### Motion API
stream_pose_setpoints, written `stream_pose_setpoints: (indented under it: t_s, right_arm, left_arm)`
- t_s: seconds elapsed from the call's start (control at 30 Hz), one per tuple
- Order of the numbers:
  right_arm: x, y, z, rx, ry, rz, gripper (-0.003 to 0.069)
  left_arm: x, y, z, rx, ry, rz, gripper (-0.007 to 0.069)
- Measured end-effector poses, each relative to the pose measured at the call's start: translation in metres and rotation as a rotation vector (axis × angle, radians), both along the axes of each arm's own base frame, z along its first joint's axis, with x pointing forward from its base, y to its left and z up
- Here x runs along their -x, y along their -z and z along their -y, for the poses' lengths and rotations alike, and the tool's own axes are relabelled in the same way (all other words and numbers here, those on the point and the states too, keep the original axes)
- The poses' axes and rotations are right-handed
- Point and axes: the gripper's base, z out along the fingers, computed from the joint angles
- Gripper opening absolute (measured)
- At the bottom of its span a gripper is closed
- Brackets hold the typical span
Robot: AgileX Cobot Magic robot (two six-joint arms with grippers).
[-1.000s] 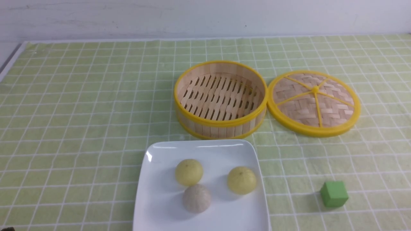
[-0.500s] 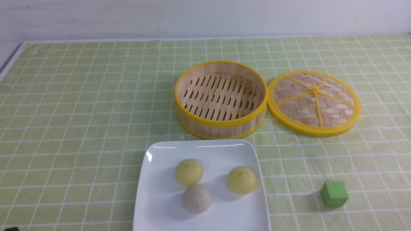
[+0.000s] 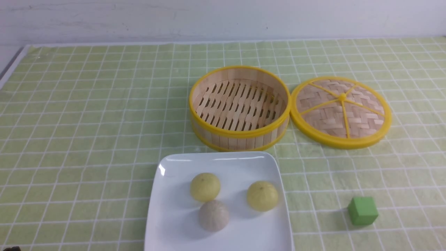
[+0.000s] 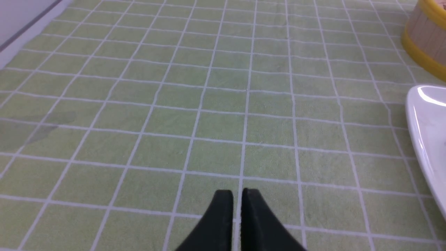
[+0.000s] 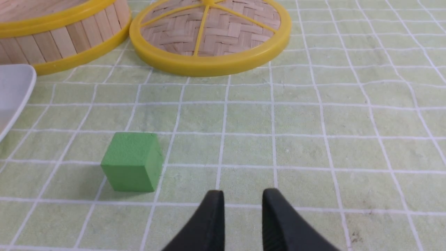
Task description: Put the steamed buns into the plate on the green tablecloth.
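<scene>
The white square plate lies at the front middle of the green tablecloth. Three steamed buns sit in it: a pale yellow one, another pale yellow one and a greyish one. My left gripper is shut and empty over bare cloth, with the plate's edge off to one side. My right gripper is open a little and empty, low over the cloth near the green cube. Neither gripper's jaws show in the front view.
The yellow-rimmed bamboo steamer stands empty behind the plate, with its woven lid flat on the cloth to its right. The green cube sits right of the plate. The cloth's left edge is at the far left.
</scene>
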Motion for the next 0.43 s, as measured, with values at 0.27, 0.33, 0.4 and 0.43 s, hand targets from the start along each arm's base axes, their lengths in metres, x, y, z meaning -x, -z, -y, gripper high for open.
stream_pose_setpoints:
  t_s: [0.27, 0.33, 0.4, 0.43]
  right_arm:
    - [0.0000, 0.0000, 0.0000, 0.000, 0.000, 0.000, 0.0201]
    - [0.0000, 0.0000, 0.0000, 0.000, 0.000, 0.000, 0.0205]
    - [0.0000, 0.0000, 0.0000, 0.000, 0.000, 0.000, 0.0206]
    - [0.0000, 0.0000, 0.0000, 0.000, 0.000, 0.000, 0.0207]
  left_arm:
    - [0.0000, 0.0000, 0.0000, 0.000, 0.000, 0.000, 0.0073]
    - [0.0000, 0.0000, 0.0000, 0.000, 0.000, 0.000, 0.0075]
    - [0.0000, 0.0000, 0.0000, 0.000, 0.000, 0.000, 0.0078]
    - [0.0000, 0.0000, 0.0000, 0.000, 0.000, 0.000, 0.0078]
